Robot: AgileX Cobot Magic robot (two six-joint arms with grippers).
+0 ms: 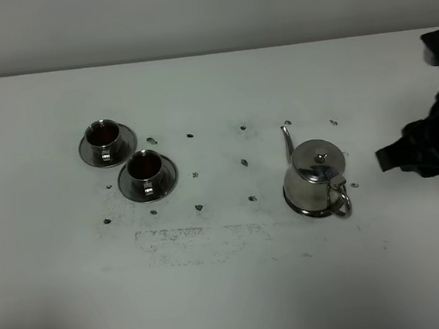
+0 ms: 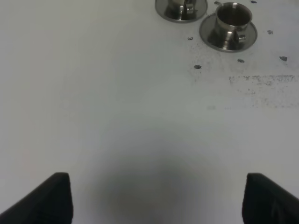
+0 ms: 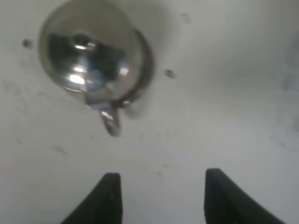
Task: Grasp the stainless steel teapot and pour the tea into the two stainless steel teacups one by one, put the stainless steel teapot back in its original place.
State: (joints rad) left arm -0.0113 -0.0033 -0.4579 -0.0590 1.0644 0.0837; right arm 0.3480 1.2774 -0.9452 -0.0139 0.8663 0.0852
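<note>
From the high camera, the stainless steel teapot point(image 1: 315, 180) stands upright on the white bench point(image 1: 231, 288), right of centre, spout toward twelve o'clock, loop handle toward five. The two stainless steel teacups point(image 1: 106, 134) point(image 1: 146, 167) sit on saucers over at nine o'clock from the pot, well apart from it, and both look dark inside. The right gripper point(image 1: 384, 158) hovers at three o'clock of the pot, clear of it.

Left wrist view: the left gripper point(image 2: 156, 198) has its jaws spread wide over bare bench, nothing between them; the cups sit far ahead.

Right wrist view: jaws parted and empty, the pot's handle just ahead of the gap. If the pot is still to be lifted, my read is line the gap square on that loop and close low on it, so the pot won't swing.

The bench is matt white, dotted with dark specks and a scuffed patch near six o'clock; a plain pale wall runs behind.
</note>
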